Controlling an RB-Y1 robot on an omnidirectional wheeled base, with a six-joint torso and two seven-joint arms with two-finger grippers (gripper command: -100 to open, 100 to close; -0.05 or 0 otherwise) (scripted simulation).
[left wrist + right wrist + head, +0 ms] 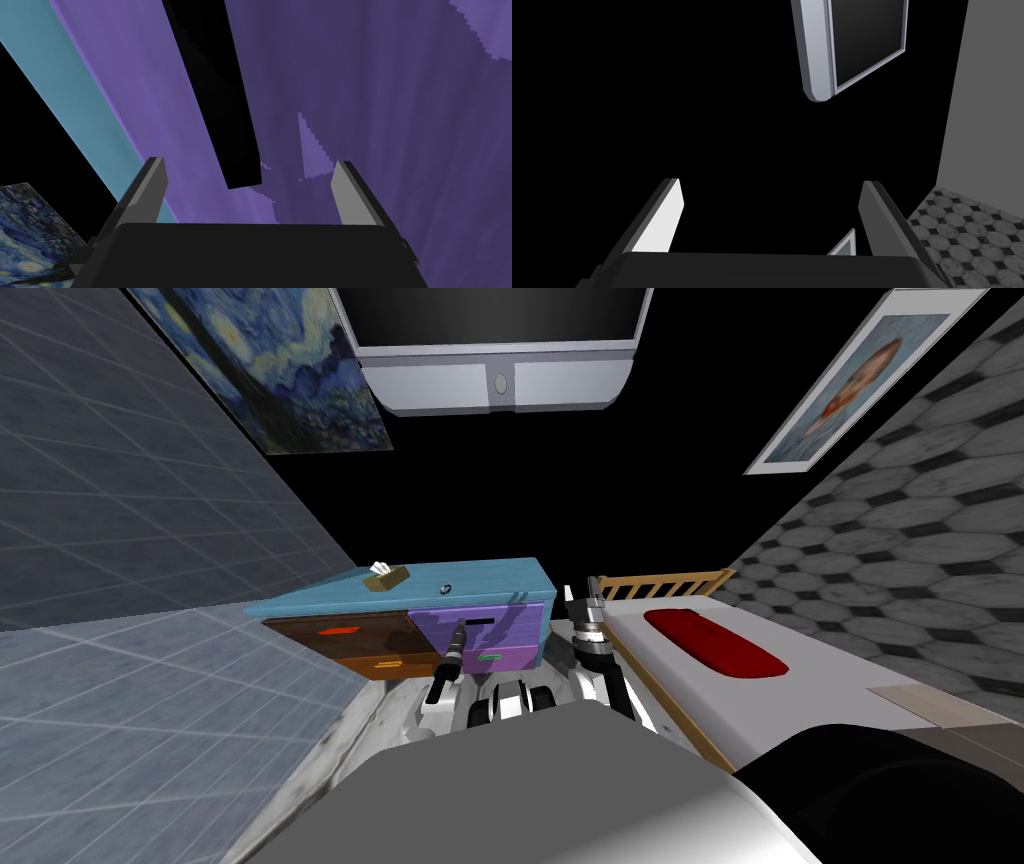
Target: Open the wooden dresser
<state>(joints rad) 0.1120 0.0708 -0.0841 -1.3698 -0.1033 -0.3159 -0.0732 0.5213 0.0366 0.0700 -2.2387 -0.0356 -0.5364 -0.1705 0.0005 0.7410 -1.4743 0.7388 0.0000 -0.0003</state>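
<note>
The dresser [400, 588] has a blue top, brown drawers on its left half and purple drawers on its right half. My left gripper [459, 633] is right at the upper purple drawer [510, 618], by its black bar handle [481, 619]. In the left wrist view the gripper [248, 162] is open, and the end of the handle [215, 90] reaches down between its fingers, against the purple front [375, 100]. The fingers do not touch the handle. My right gripper [580, 593] is raised beside the dresser's right end, open [770, 181] and holding nothing.
A tissue box [386, 577] and a small round object [446, 587] sit on the dresser top. A bed with a red pillow [715, 643] and a wooden headboard [665, 583] stands close on the right. A screen [495, 348] hangs above.
</note>
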